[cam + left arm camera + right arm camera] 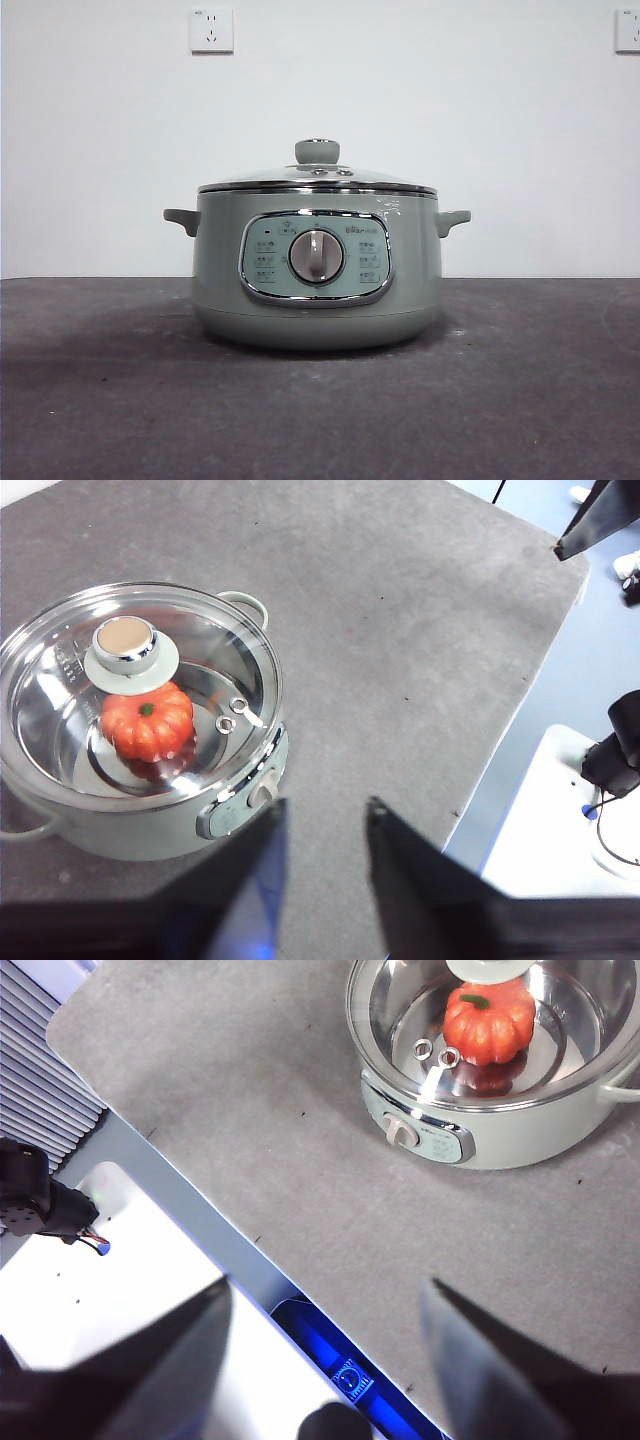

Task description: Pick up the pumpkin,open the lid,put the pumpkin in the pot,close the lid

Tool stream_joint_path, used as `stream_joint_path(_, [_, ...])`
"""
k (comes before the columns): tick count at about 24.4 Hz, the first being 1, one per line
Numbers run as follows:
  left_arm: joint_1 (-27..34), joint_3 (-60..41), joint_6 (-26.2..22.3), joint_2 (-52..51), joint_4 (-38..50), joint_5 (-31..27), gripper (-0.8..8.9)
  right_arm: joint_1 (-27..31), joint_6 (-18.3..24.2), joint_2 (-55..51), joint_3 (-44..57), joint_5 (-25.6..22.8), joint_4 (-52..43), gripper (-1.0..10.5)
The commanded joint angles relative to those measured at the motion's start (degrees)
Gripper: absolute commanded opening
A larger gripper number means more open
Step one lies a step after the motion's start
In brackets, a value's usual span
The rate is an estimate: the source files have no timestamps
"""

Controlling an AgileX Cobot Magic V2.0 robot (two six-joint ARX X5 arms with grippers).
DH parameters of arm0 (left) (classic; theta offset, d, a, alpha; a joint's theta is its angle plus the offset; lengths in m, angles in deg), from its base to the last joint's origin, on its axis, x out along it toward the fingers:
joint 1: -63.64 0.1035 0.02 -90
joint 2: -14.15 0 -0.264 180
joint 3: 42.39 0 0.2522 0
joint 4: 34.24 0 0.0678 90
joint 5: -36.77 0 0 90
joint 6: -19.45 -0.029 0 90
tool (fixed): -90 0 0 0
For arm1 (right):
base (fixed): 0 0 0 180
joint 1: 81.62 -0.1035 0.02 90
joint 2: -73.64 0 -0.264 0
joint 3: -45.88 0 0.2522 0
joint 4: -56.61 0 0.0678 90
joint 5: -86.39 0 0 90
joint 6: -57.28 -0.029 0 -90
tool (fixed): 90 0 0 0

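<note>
The sage-green pot (317, 270) stands in the middle of the table with its dial panel facing the front camera. The glass lid (317, 178) sits closed on it, green knob on top. Through the glass, the orange pumpkin (147, 722) lies inside the pot; it also shows in the right wrist view (489, 1020). My left gripper (325, 825) is open and empty, high above the table beside the pot (140, 810). My right gripper (325, 1295) is open and empty, high over the table's edge, away from the pot (500, 1125). Neither arm shows in the front view.
The dark grey table (320, 400) spreads around the pot. Two wall sockets (211, 30) are on the white wall behind. The table's edge (180, 1195) and a white base with cables (60, 1210) lie under the right gripper.
</note>
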Motion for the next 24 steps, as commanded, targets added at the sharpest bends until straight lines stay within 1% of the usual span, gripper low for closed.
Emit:
stream_joint_path(1, [-0.22,-0.02,0.33,-0.44,-0.37,0.17,-0.08,-0.13,1.07,-0.02,0.09,0.04,0.35,-0.1])
stream_joint_path(2, [-0.22,-0.02,0.33,-0.46,-0.39,0.15,-0.06,-0.13,0.98,-0.02,0.09,0.02,0.07,0.0])
stream_joint_path(5, [-0.22,-0.02,0.33,-0.44,-0.66,0.0,-0.04,-0.13,-1.62,-0.15,0.09,0.04,0.11,0.0])
stream_joint_path(24, [-0.22,-0.02,0.33,-0.44,-0.72,-0.04,-0.04,-0.02,-1.49,-0.26,0.07,-0.11,0.15,0.0])
